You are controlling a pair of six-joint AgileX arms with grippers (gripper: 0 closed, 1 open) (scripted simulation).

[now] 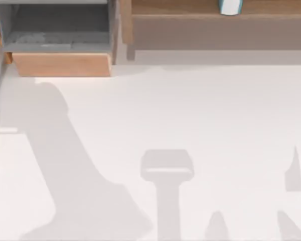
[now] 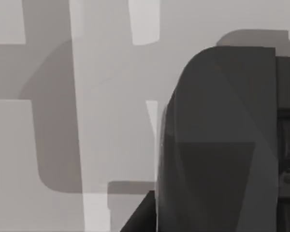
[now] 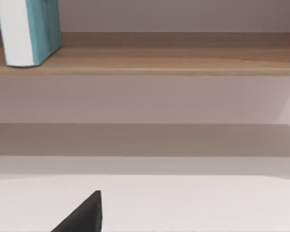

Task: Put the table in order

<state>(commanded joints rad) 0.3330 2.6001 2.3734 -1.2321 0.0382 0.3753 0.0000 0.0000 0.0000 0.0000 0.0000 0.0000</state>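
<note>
Right pincer over white table, long axis left-right.

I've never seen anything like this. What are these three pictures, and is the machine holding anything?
A two-armed robot works at this white table. One camera looks down from above; only the arms' shadows fall on the tabletop there. At the far edge stand a light-wood box with a grey inside and a long brown shelf carrying a white and teal object. The other two cameras ride on the arms' wrists: one sees a dark part of its own arm, the other faces the shelf. Nothing held can be seen.
</note>
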